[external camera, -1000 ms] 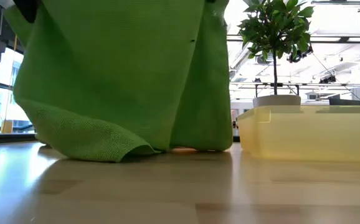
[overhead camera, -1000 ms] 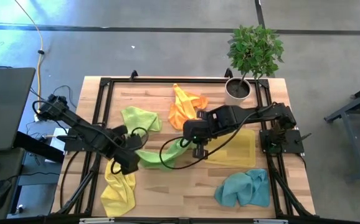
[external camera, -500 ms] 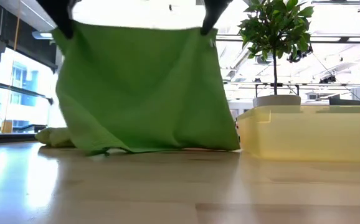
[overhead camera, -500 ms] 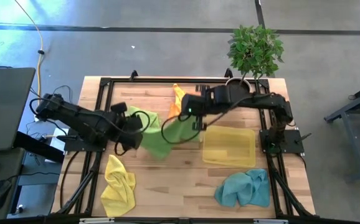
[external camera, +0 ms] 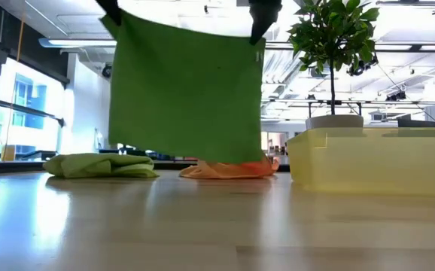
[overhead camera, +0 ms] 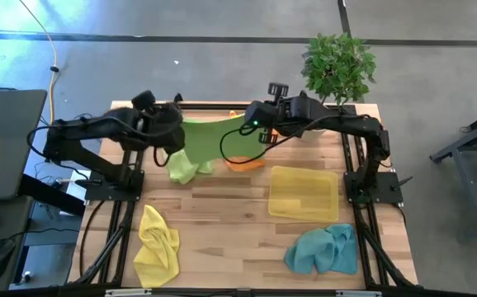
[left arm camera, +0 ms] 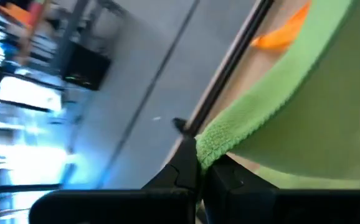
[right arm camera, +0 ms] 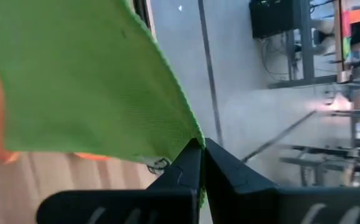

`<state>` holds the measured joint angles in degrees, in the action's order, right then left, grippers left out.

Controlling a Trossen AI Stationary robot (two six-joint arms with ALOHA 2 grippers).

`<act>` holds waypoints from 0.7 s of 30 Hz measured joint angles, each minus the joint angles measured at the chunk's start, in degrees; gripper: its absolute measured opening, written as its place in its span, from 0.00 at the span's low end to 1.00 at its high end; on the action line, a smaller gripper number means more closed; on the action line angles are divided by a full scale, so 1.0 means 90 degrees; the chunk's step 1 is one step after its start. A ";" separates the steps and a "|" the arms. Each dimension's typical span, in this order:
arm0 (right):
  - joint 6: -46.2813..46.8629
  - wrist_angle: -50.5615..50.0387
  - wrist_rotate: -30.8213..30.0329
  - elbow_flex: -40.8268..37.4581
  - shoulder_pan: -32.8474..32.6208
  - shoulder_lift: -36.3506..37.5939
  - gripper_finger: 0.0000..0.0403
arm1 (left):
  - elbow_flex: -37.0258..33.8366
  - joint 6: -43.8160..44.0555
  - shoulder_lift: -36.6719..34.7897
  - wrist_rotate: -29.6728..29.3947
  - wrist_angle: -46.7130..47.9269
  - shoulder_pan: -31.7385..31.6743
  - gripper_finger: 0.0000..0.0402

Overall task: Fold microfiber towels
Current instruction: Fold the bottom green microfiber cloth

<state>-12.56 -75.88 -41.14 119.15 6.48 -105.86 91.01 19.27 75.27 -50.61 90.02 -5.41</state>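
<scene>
We have a lime-green square microfiber towel (overhead camera: 214, 136) lifted off the wooden table (overhead camera: 222, 239) and stretched flat between our two arms, at the far edge of the table. Our left gripper (left arm camera: 198, 163) is clamped on one top corner of that cloth, and our right gripper (right arm camera: 202, 149) is clamped on the other; in both wrist views the dark fingers are pressed together with the green hem pinched between them. In the low view the towel hangs as a clean sheet, its bottom edge just above the table.

The other cloths wait below. A second lime-green towel (overhead camera: 187, 167) lies crumpled at the far left, just beside the hanging one. A rumpled orange towel (external camera: 229, 170) sits under the hanging sheet's right side. A translucent yellow plastic bin lies at the right, a crumpled yellow towel (overhead camera: 156, 245) at the near left, and a bunched teal-blue towel (overhead camera: 323, 249) at the near right.

We judge that we are in the spreading step of one towel: it is opened out and not yet laid down or folded. The next move, as we see it, calls for both arms to come toward the near side together, keeping the top edge taut, and lower the sheet onto bare wood in the middle of the table, clear of the orange and lime-green heaps, so that it lands flat and ready for folding.
</scene>
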 joint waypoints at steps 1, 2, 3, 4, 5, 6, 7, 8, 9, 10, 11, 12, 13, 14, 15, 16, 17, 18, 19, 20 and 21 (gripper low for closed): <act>0.0177 -0.0073 0.0136 0.0000 -0.0067 0.0051 0.00 | 0.0175 0.0002 -0.0007 0.0225 -0.0005 0.0006 0.00; 0.0369 -0.0133 0.0289 0.0002 -0.0162 0.0109 0.00 | 0.0313 0.0002 -0.0011 0.0473 0.0000 0.0033 0.00; 0.0578 -0.0198 0.0465 0.0002 -0.0266 0.0177 0.00 | 0.0420 0.0019 -0.0011 0.0745 -0.0003 0.0096 0.00; 0.0787 -0.0280 0.0631 0.0003 -0.0381 0.0232 0.00 | 0.0505 0.0088 -0.0006 0.1052 -0.0002 0.0188 0.00; 0.1025 -0.0407 0.0839 0.0005 -0.0506 0.0293 0.00 | 0.0552 0.0212 -0.0005 0.1416 -0.0006 0.0299 0.00; 0.1277 -0.0560 0.1055 0.0005 -0.0642 0.0331 0.00 | 0.0563 0.0370 -0.0005 0.1763 -0.0006 0.0420 0.00; 0.1524 -0.0686 0.1274 0.0009 -0.0780 0.0343 0.00 | 0.0549 0.0534 -0.0005 0.2120 -0.0003 0.0543 0.00; 0.1763 -0.0802 0.1496 0.0010 -0.0927 0.0341 0.00 | 0.0497 0.0684 -0.0005 0.2478 -0.0017 0.0691 0.00; 0.1968 -0.0953 0.1671 0.0004 -0.1083 0.0322 0.00 | 0.0428 0.0816 0.0016 0.2784 -0.0003 0.0859 0.00; 0.2110 -0.1062 0.1816 -0.0014 -0.1222 0.0275 0.00 | 0.0345 0.0982 0.0080 0.3018 0.0005 0.1061 0.00; 0.2212 -0.1057 0.1924 -0.0077 -0.1363 0.0237 0.00 | 0.0237 0.1140 0.0142 0.3187 -0.0004 0.1281 0.00; 0.2267 -0.1016 0.2048 -0.0207 -0.1501 0.0217 0.00 | 0.0081 0.1293 0.0193 0.3333 -0.0020 0.1488 0.00; 0.2318 -0.0938 0.2185 -0.0413 -0.1625 0.0207 0.00 | -0.0064 0.1435 0.0259 0.3445 -0.0006 0.1690 0.00; 0.2400 -0.0767 0.2369 -0.0634 -0.1728 0.0203 0.00 | -0.0195 0.1574 0.0341 0.3520 0.0005 0.1874 0.00; 0.2495 -0.0550 0.2594 -0.0861 -0.1816 0.0203 0.00 | -0.0333 0.1727 0.0409 0.3608 -0.0005 0.2043 0.00; 0.2594 -0.0400 0.2868 -0.1086 -0.1891 0.0201 0.00 | -0.0494 0.1842 0.0469 0.3699 -0.0002 0.2204 0.00; 0.2706 -0.0281 0.3179 -0.1324 -0.1957 0.0201 0.00 | -0.0616 0.1937 0.0546 0.3754 -0.0024 0.2347 0.00; 0.2758 -0.0041 0.3514 -0.1585 -0.2017 0.0203 0.00 | -0.0724 0.2009 0.0637 0.3777 -0.0131 0.2477 0.00; 0.2823 0.0283 0.3833 -0.1852 -0.2076 0.0203 0.00 | -0.0851 0.2066 0.0716 0.3816 -0.0265 0.2595 0.00; 0.2860 0.0577 0.4110 -0.2124 -0.2129 0.0197 0.00 | -0.0986 0.2109 0.0797 0.3904 -0.0360 0.2702 0.00; 0.2897 0.0832 0.4352 -0.2385 -0.2179 0.0193 0.00 | -0.1088 0.2122 0.0890 0.3999 -0.0453 0.2803 0.00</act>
<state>13.51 -68.38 -1.97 97.69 -13.14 -104.12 81.21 38.36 83.28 -14.61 85.94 19.82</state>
